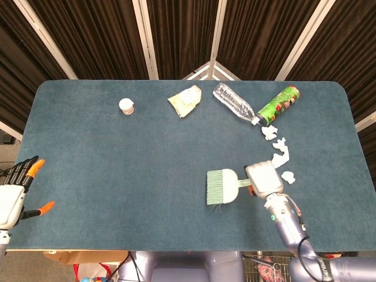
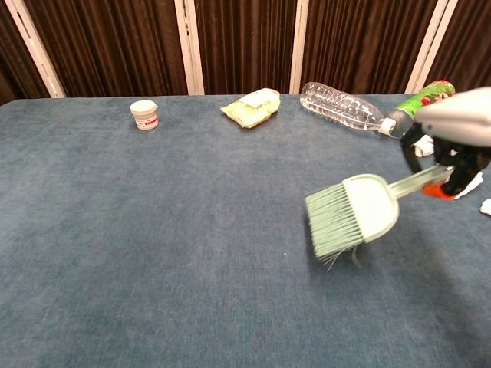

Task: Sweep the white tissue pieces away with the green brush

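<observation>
Blue-grey felt covers the wide surface point(image 1: 117, 158), and over its right half the right hand point(image 1: 264, 178) grips the handle of the pale green plastic brush point(image 1: 222, 186), whose fan of bristles points toward the surface's left edge; in the chest view the brush head point(image 2: 353, 215) hangs tilted with its bristle tips low, though whether they touch the felt cannot be told. The white tissue pieces point(image 1: 280, 154) lie scattered behind the hand, toward the right edge: one scrap just beside the bottle cap, a couple in a loose line below it, and one more just beside the hand on its right side. In the chest view the hand covers most of them. Along the far edge sit a small white round tub with a red label point(image 1: 126, 106), a crumpled yellow-and-white wrapper point(image 1: 185, 101), a clear plastic bottle lying on its side point(image 1: 234, 103), and a green printed can lying on its side point(image 1: 278, 104), its lower end near the bottle's cap. Nothing lies between the brush head and the tissue except the hand itself. The left hand point(image 1: 16, 189) is off the surface by its near left corner, holding nothing, its orange-tipped fingers spread apart.
</observation>
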`<action>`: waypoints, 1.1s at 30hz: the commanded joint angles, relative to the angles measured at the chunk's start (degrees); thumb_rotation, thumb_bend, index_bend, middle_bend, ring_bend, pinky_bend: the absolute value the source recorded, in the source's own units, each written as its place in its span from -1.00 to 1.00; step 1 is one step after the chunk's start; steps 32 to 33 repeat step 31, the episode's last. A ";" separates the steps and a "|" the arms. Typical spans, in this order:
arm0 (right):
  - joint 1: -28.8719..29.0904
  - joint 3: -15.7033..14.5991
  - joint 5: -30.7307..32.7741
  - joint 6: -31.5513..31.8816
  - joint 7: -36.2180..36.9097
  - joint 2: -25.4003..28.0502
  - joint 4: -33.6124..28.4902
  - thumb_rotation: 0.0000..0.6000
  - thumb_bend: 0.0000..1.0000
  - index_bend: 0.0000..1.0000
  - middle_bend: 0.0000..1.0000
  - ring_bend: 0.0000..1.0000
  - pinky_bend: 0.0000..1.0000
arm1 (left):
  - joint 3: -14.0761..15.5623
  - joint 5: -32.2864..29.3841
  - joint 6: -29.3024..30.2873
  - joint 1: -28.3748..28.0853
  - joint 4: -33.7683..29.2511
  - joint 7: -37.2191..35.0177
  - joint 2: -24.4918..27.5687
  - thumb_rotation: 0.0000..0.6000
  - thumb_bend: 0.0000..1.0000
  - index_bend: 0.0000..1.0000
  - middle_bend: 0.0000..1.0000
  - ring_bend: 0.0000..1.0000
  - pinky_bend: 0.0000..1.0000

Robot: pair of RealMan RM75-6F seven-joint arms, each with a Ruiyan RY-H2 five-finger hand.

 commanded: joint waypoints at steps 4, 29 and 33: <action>-1.53 0.23 -0.50 3.26 1.45 -7.71 7.34 1.00 0.24 0.18 0.58 0.45 0.01 | -0.07 -0.32 0.16 0.18 0.19 -0.57 0.15 1.00 -1.00 -1.00 -1.00 -1.00 -0.97; -15.46 -14.15 -18.51 19.17 7.42 5.21 2.53 1.00 -0.29 -1.00 -1.00 -1.00 -0.88 | -0.52 -1.99 1.29 1.27 0.82 3.53 0.20 1.00 -1.00 -1.00 -1.00 -1.00 -0.97; -18.04 -15.97 -22.58 21.14 11.81 6.55 3.73 1.00 -0.29 -1.00 -1.00 -1.00 -0.91 | -0.46 -2.02 1.41 1.41 0.83 4.08 0.20 1.00 -1.00 -1.00 -1.00 -1.00 -0.97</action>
